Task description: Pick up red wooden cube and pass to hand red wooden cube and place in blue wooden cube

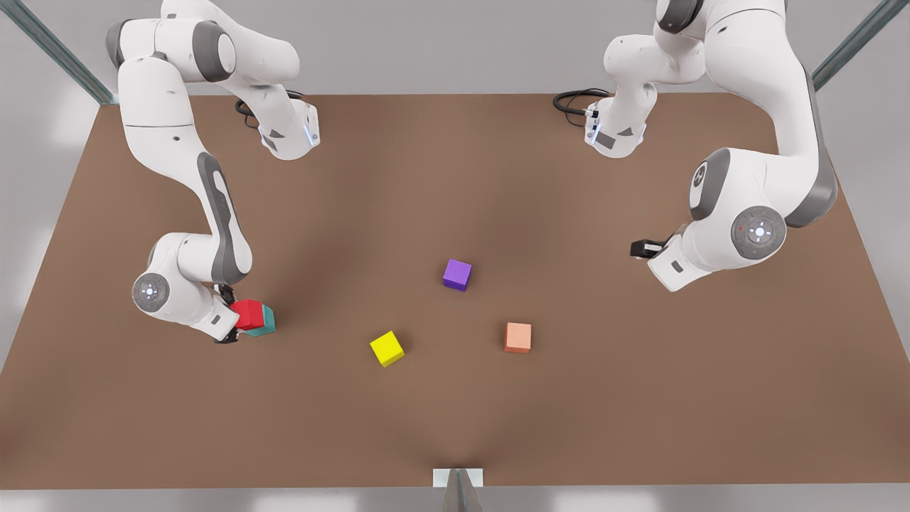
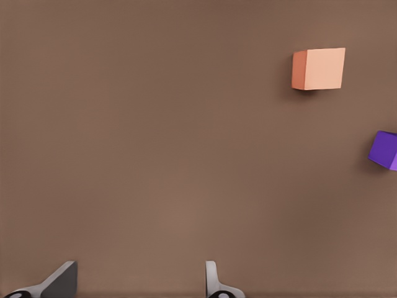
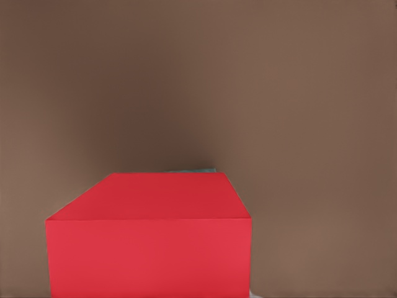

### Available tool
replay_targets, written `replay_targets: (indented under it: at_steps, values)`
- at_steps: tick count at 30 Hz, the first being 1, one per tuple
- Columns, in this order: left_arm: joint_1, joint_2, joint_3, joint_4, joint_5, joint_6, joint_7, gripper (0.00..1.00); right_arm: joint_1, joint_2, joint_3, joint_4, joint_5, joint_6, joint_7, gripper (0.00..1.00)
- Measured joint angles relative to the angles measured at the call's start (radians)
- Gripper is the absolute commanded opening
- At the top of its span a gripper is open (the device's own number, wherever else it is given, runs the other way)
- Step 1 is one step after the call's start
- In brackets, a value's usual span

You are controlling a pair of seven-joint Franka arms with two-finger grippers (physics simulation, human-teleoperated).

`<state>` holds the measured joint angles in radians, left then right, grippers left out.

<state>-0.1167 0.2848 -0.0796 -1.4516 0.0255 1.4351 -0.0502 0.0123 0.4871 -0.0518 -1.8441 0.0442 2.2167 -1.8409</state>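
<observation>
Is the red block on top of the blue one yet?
Yes. The red wooden cube sits atop the blue wooden cube, by the right gripper.

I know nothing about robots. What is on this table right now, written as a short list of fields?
red cube: on top of the teal cube, near the front view's left edge
right tool: at the red cube; grip state unclear
left tool: open, empty, above bare table, waiting
purple cube: mid-table
yellow cube: nearer the camera
salmon cube: nearer the camera
</observation>
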Motion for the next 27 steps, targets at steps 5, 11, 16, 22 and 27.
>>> replay_targets:
  at_steps: [5,11,16,22,27]
  values:
    - [-0.001,0.000,0.000,0.000,0.000,0.000,-0.003,1.00,0.000,0.001,0.000,-0.003,-0.002,0.003,0.002,0.50]
    - [-0.003,0.000,0.000,0.000,0.000,0.000,-0.005,1.00,0.000,0.006,0.001,-0.003,0.003,0.010,-0.003,1.00]
    - [-0.003,0.000,0.000,0.000,0.000,0.000,-0.007,1.00,0.001,0.004,0.001,-0.002,0.005,0.010,-0.005,1.00]
    - [-0.003,0.000,0.000,0.000,0.000,0.000,-0.008,1.00,-0.001,-0.028,0.003,0.002,0.012,-0.020,-0.007,1.00]
    - [-0.006,0.000,0.000,0.000,0.000,-0.001,-0.011,1.00,0.000,-0.046,0.003,0.012,0.033,-0.062,-0.009,1.00]
